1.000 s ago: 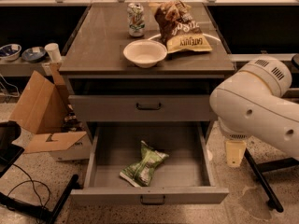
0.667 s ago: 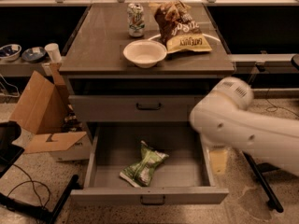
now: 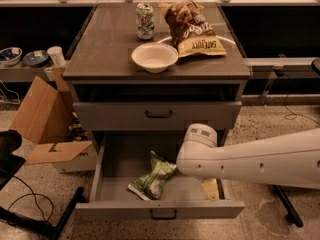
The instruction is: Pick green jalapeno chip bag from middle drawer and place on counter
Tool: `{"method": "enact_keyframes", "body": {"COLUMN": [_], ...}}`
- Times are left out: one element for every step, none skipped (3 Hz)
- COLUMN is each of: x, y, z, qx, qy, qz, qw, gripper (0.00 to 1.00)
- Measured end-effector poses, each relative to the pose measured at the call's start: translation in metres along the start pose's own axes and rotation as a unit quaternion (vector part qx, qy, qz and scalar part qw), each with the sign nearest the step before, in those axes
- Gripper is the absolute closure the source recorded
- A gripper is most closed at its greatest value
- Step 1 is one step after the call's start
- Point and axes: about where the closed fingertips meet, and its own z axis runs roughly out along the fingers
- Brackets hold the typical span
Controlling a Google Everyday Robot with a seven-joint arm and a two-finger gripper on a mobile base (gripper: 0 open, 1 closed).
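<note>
The green jalapeno chip bag (image 3: pixel 151 179) lies crumpled on the floor of the pulled-out middle drawer (image 3: pixel 112 208), left of centre. My white arm (image 3: pixel 260 159) reaches in from the right over the drawer, its rounded end just right of the bag. My gripper (image 3: pixel 210 188) hangs pale yellow below the arm, inside the drawer's right part, a short way right of the bag and apart from it. The counter (image 3: pixel 100 51) is the cabinet's grey-brown top above.
On the counter stand a white bowl (image 3: pixel 154 57), a drink can (image 3: pixel 145 20) and a larger brown and yellow chip bag (image 3: pixel 192 30). The drawer above (image 3: pixel 158 114) is partly open. A cardboard box (image 3: pixel 42 119) sits on the floor at left. Dark stand legs (image 3: pixel 55 219) lie at lower left.
My arm has swung left and lower over the open drawer, bringing the gripper closer to the green bag. The bag has not moved.
</note>
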Motion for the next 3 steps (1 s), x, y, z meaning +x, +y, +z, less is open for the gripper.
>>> {"method": "enact_keyframes", "body": {"x": [0.0,-0.025,-0.076], "y": [0.0,-0.013,-0.033], "z": [-0.001,0.014,0.053], "qx": [-0.001,0.003,0.002], "qy": [-0.001,-0.01,-0.044], "qz": [0.001,-0.044,-0.106], "qw": [1.0,0.999,0.9934], "gripper": [0.0,0.0,0.0]}}
